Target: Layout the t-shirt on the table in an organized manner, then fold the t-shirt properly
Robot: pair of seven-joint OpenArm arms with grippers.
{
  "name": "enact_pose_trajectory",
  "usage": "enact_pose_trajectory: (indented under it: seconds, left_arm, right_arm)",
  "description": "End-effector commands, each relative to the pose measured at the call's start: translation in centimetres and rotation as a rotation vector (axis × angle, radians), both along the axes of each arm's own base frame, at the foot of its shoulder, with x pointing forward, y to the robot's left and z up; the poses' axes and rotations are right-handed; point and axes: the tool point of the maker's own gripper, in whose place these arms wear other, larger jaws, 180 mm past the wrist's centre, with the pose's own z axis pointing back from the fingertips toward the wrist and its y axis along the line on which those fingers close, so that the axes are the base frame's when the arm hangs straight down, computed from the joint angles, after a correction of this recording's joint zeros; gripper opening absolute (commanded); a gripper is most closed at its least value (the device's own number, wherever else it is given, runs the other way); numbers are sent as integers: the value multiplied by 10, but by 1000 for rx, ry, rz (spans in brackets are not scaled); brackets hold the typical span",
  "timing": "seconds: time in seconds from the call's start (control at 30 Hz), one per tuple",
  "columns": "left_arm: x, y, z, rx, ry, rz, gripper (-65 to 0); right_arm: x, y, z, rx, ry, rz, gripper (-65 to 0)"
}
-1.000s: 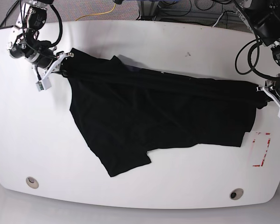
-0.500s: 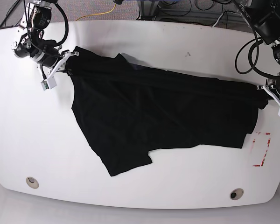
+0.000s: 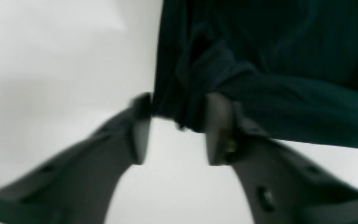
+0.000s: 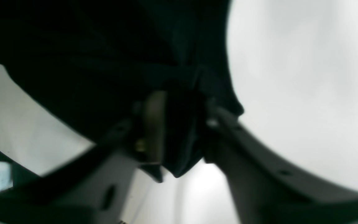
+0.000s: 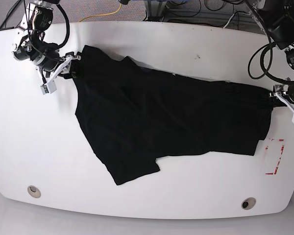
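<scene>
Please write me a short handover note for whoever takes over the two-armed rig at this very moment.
Left gripper: jaws parted, with a bunched edge of the plain black soft-fabric t-shirt between the pads; it looks to be letting go.
Right gripper: jaws parted too, a fold of fabric hanging between them.
The t-shirt lies stretched across the glossy white table, one gripper at each end in the base view, beside the red tape corner marks.
Done: shirt pulled out lengthwise.
Left: it is not flat. One flap juts toward the near edge and ridges run along the far side. Smooth it, then fold.
</scene>
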Motion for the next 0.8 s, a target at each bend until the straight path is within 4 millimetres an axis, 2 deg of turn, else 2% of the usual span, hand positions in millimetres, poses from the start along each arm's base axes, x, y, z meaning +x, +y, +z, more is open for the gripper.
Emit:
enact_pose_trajectory:
  seconds: [0.0, 0.07, 0.17, 0.27, 0.4, 0.53, 0.77]
  left_arm:
    - [10, 18, 19, 30, -55, 18, -322]
    - [16, 19, 19, 14, -77, 27, -296]
    - [21, 28, 25, 21, -99, 39, -272]
    - [23, 39, 29, 34, -104, 46, -246]
    - [40, 37, 42, 55, -136, 15, -186]
    - [45, 40, 51, 72, -150, 8, -171]
    - [54, 47, 80, 118, -216, 3, -171]
  right_arm:
    - [7, -8, 8, -33, -36, 0, -279]
    - [6, -11, 7, -60, -30, 1, -184]
    - [7, -13, 10, -79, -40, 11, -119]
    - [9, -10, 20, -91, -68, 25, -119]
    - [11, -3, 36, -108, -115, 55, -138]
    - [3, 10, 48, -81, -143, 87, -140]
    - [-19, 27, 47, 43, -118, 92, -140]
